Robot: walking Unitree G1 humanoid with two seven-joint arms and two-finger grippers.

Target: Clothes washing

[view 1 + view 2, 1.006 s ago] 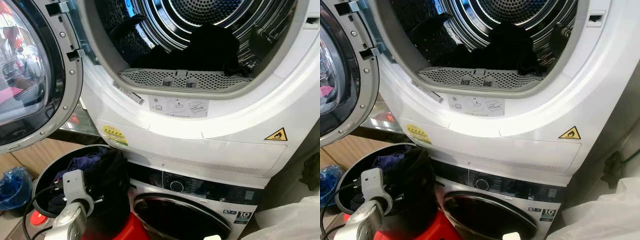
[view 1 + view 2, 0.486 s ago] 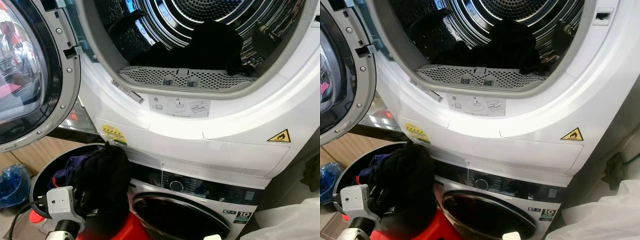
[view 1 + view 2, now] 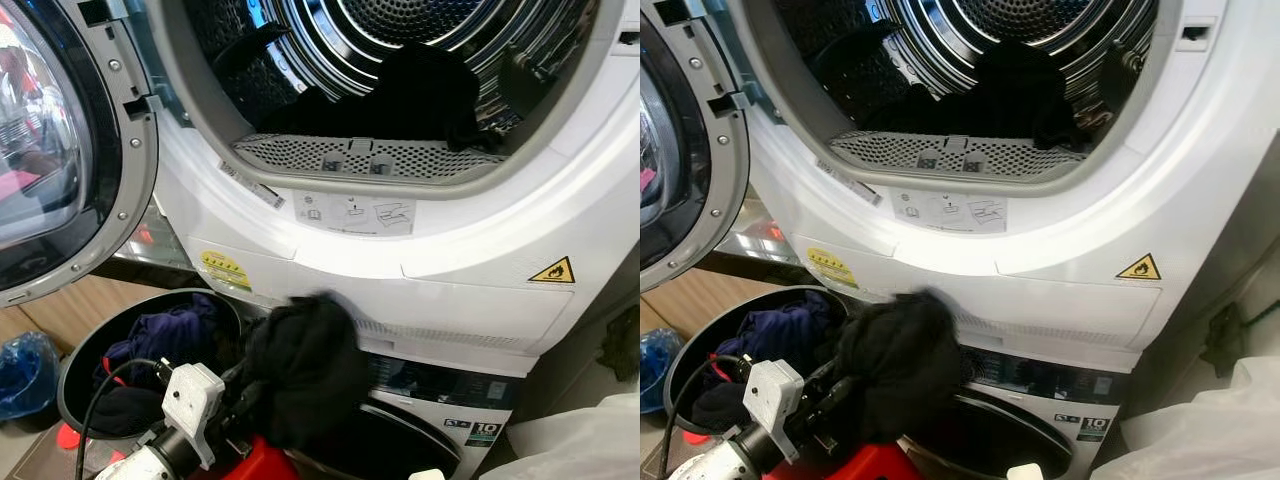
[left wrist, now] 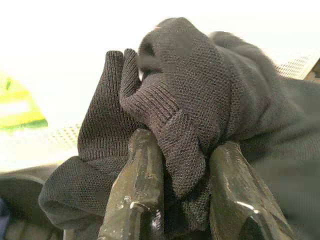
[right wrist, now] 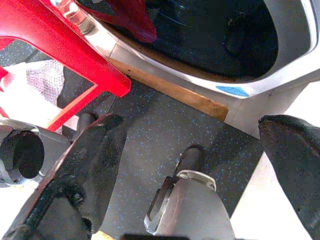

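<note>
My left gripper [image 3: 238,392] is shut on a black knitted garment [image 3: 300,365], held bunched up just right of the black laundry basket [image 3: 72,365] and in front of the lower washer [image 3: 470,415]. In the left wrist view the two fingers [image 4: 136,186] pinch a fold of the knit garment [image 4: 185,95]. Purple and dark clothes [image 3: 165,335] lie in the basket. Above, the dryer drum [image 3: 400,40] stands open with dark clothes [image 3: 425,90] inside. My right gripper [image 5: 195,150] hangs open over the speckled floor.
The dryer's round door [image 3: 60,150] is swung open at the left, above the basket. A red stool [image 3: 262,462] stands below the garment. A blue bag [image 3: 25,370] sits at the far left and white plastic [image 3: 580,440] at the lower right.
My left gripper has lifted the black garment out of the basket and carried it right and upward, in front of the lower washer. The purple clothes in the basket are now uncovered.
</note>
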